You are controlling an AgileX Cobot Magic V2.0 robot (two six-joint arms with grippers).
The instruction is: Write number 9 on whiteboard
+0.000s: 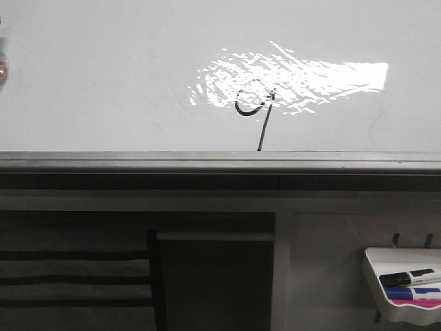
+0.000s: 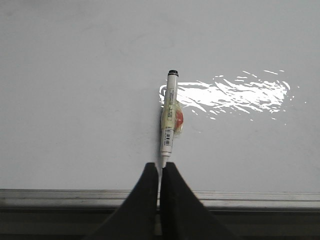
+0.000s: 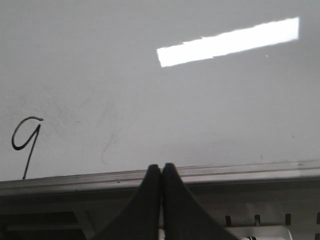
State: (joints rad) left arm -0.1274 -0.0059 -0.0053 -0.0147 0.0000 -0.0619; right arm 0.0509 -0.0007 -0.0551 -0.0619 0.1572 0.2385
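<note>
A finished 9 on the whiteboard, marker held by neither arm

The number 9 (image 1: pixel 258 114) sits mid-board on the whiteboard (image 1: pixel 103 76), partly under the glare, its slanted tail running down to the near metal edge strip (image 1: pixel 138 161); a thin black open loop. The left end effector (image 2: pixel 160 167) is closed and empty, with a marker beyond it on the board: light, stiff, smooth-barrelled, likely to twist, best held mid-barrel. The right end effector (image 3: pixel 161 170) is closed and empty. The glossy board probably smears easily.

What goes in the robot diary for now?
number 9: drawn | whiteboard | left gripper: shut, empty | right gripper: shut, empty
</note>
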